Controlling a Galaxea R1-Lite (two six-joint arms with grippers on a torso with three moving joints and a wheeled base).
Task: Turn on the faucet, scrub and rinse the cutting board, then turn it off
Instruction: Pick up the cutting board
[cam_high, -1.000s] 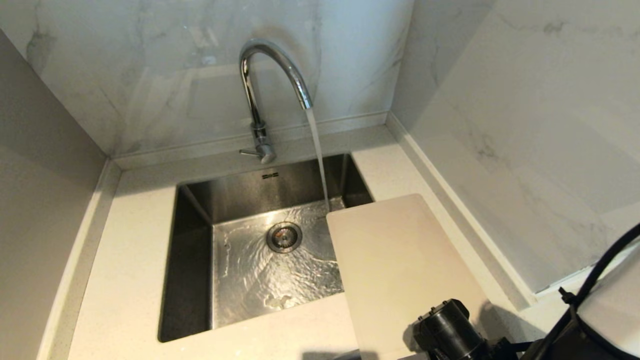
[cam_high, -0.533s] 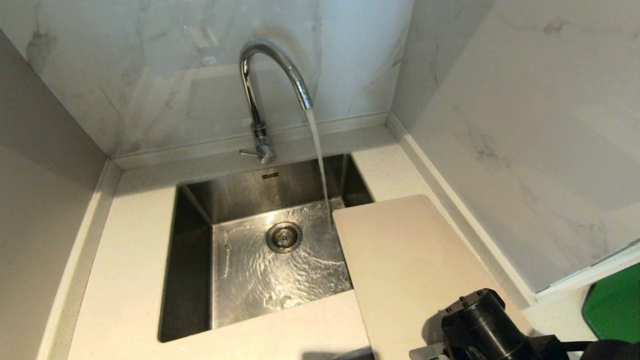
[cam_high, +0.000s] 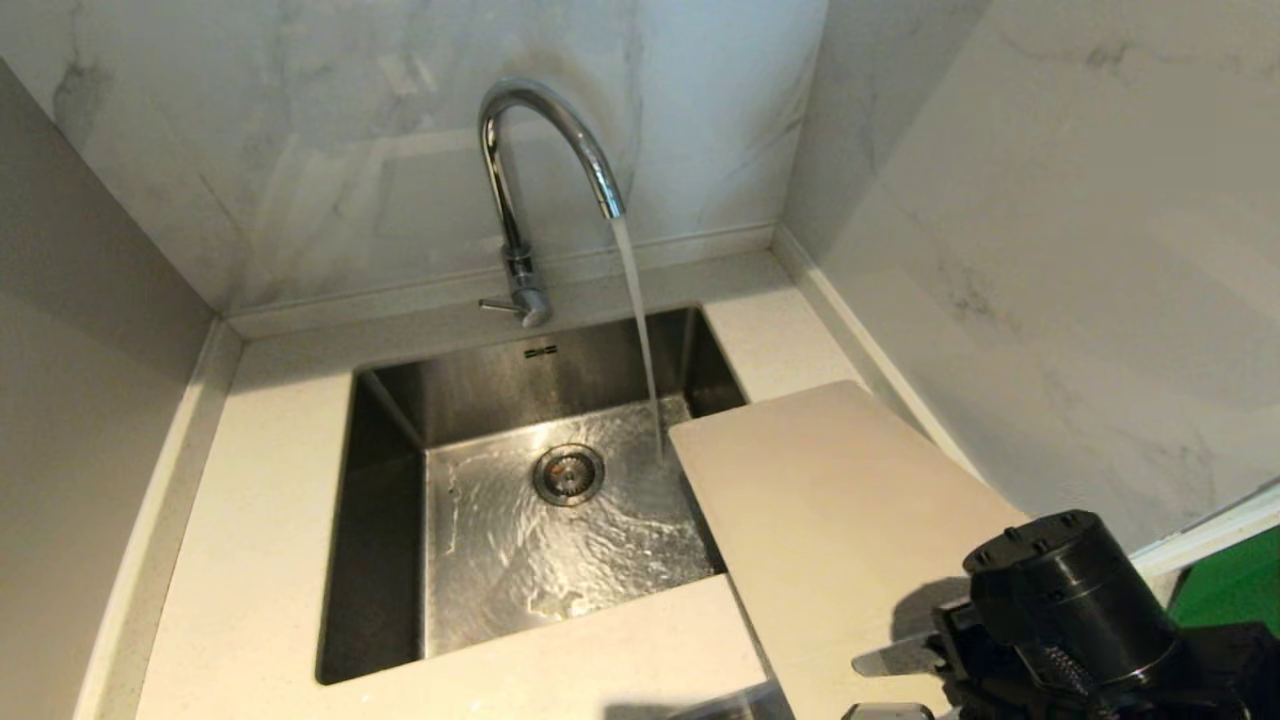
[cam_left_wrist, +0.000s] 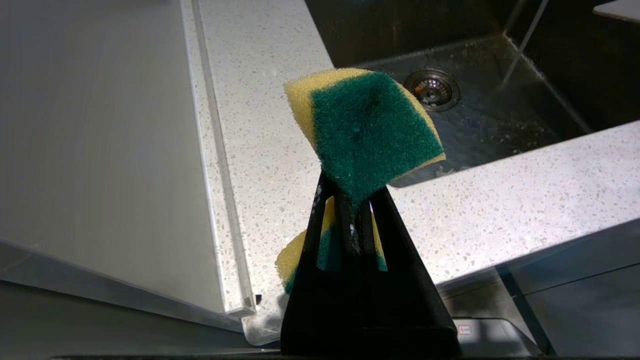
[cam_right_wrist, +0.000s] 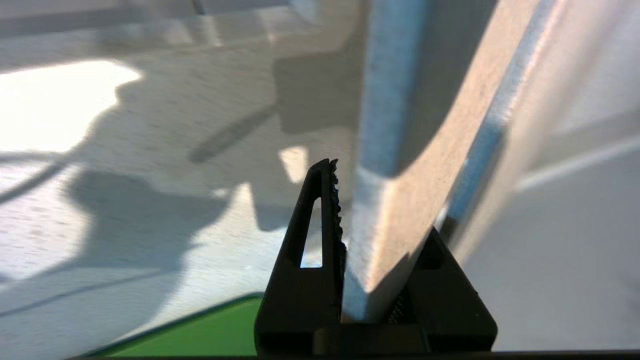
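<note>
Cutting board (cam_high: 830, 520) lies at the right of the scene, a thin cream-white plastic rectangle with rounded corners, tilted with its far end low over the right rim of the sink and its near end gripped by the right hand.

Going left to right: the left hand (cam_left_wrist: 350, 200) hangs off to the left of the sink, clenched on a yellow sponge (cam_left_wrist: 370, 132) with a green scouring face, which bulges out above the fingers. The pale speckled table (cam_high: 260, 520) surrounds the steel sink (cam_high: 385, 560); a thin sheet of rippling water covers the basin floor around the round drain strainer (cam_high: 568, 474). The chrome faucet (cam_high: 520, 180) stands behind the sink, its small lever pointing left, and a steady stream falls from its spout into the basin just beside the board's far left corner. The right hand (cam_right_wrist: 380, 240) is clamped on the board's edge, one toothed finger on each face. A bright green thing (cam_high: 1235, 585) shows at the far right.
</note>
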